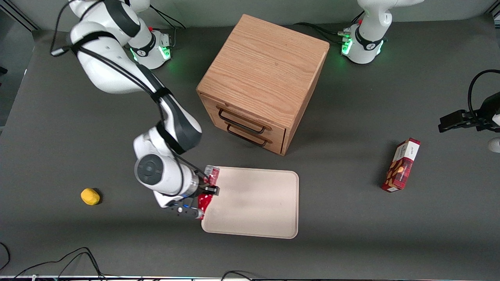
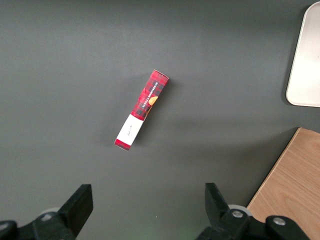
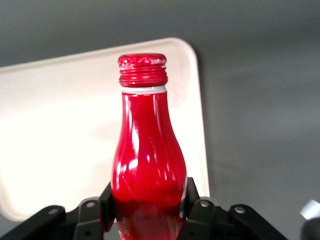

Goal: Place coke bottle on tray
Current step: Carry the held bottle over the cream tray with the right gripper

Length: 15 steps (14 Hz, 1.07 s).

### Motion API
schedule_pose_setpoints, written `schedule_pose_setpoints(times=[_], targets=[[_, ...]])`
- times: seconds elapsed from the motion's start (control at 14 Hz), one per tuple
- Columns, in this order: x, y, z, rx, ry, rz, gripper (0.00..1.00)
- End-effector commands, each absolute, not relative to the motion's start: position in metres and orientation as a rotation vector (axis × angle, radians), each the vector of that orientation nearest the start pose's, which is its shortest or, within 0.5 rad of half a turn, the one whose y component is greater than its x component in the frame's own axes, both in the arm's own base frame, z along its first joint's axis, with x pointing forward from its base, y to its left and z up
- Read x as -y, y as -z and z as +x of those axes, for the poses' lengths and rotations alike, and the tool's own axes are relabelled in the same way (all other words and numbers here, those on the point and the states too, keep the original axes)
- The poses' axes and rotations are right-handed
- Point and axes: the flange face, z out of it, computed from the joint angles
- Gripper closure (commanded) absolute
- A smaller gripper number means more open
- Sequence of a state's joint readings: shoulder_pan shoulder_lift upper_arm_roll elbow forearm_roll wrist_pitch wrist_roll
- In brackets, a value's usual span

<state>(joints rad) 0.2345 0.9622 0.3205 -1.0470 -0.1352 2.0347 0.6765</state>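
The coke bottle (image 1: 204, 201) is red with a red cap and a silvery base end. My right gripper (image 1: 208, 189) is shut on its lower body and holds it at the edge of the cream tray (image 1: 258, 203) that lies toward the working arm's end. In the right wrist view the bottle (image 3: 145, 150) stands between the black fingers (image 3: 107, 200) of the gripper (image 3: 147, 202), its cap pointing away from the wrist, with the tray (image 3: 60, 125) beneath it. I cannot tell whether the bottle touches the tray. A corner of the tray also shows in the left wrist view (image 2: 305, 65).
A wooden two-drawer cabinet (image 1: 265, 78) stands farther from the front camera than the tray. A red snack box (image 1: 401, 166) lies toward the parked arm's end, also seen in the left wrist view (image 2: 142, 110). A small yellow object (image 1: 90, 196) lies toward the working arm's end.
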Motion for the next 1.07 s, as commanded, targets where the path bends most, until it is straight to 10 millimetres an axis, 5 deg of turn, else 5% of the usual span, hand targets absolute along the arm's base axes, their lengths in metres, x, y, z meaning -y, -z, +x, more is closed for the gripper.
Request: schedule_pose_setpoints(times=[0.0, 0.21, 0.5, 0.64, 0.71, 0.79, 1.0], targets=[[-0.323, -0.245, 0.721, -0.244, -0.025, -2.990, 1.00], [-0.324, -0.226, 0.719, -0.232, -0.023, -3.012, 1.00], [-0.327, -0.199, 0.721, -0.242, 0.016, -2.987, 0.77], [-0.328, -0.192, 0.720, -0.244, 0.024, -2.984, 0.62], [-0.327, -0.191, 0.720, -0.250, 0.023, -2.983, 0.38], [-0.327, -0.192, 0.720, -0.248, 0.028, -2.982, 0.00], [-0.327, -0.200, 0.722, -0.241, 0.049, -2.988, 0.00]])
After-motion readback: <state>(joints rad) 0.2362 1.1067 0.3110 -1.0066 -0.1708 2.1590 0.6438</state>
